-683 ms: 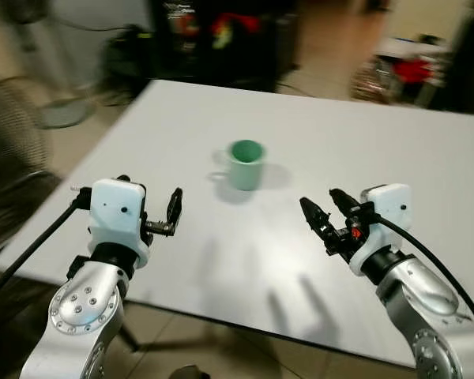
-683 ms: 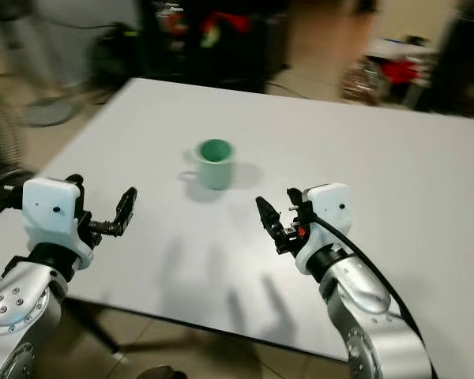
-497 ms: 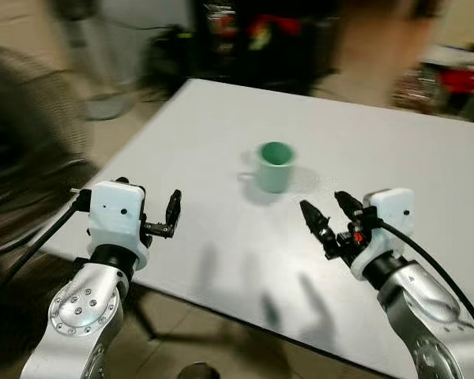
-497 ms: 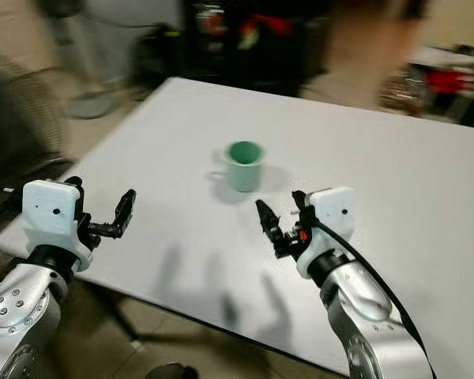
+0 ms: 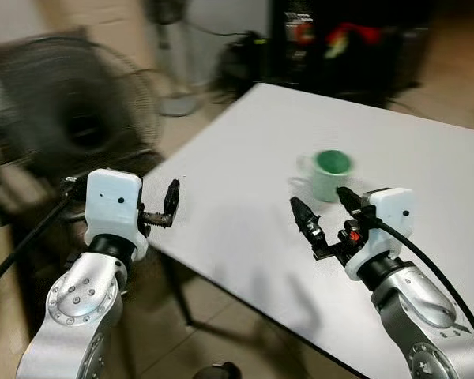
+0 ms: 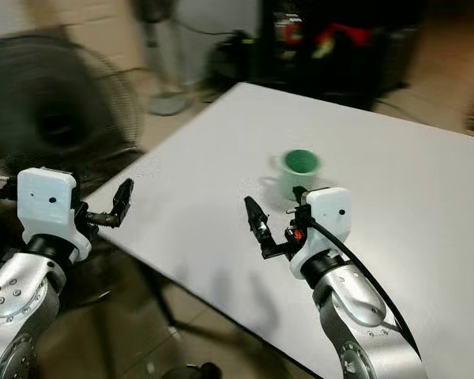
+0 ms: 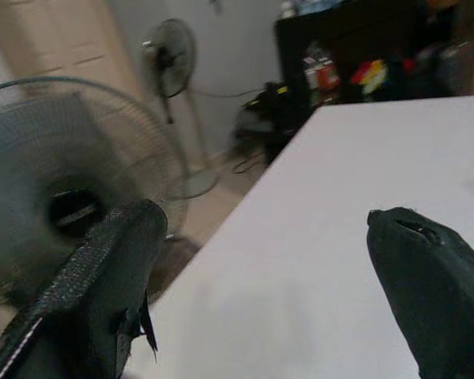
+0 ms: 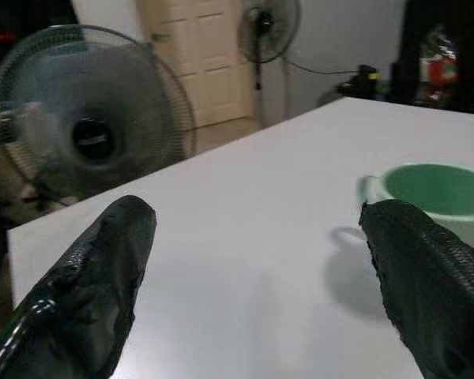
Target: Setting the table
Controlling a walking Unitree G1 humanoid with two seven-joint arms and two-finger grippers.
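- Head views: a green mug [image 5: 330, 173] stands upright on the white table [image 5: 245, 205], toward the robot's right, well in from the near edge. Its handle points to the robot's left. The inside looks green; whether it holds anything cannot be told.
- The right gripper [image 5: 324, 215] hovers above the table just in front of the mug, fingers spread apart, grasping nothing.
- The left gripper [image 5: 169, 207] hangs at the table's left corner, jaws released, nothing between them.
- A large floor fan [image 5: 75, 118] stands to the left, off the table.
- Left wrist view: two parted black fingers [image 7: 103, 276] frame the bare table corner [image 7: 316, 260]; a pedestal fan [image 7: 171, 59] stands near the wall.
- Right wrist view: the mug [image 8: 434, 193] sits just beyond the right finger, partly hidden by it, not touching; its interior is blurred.
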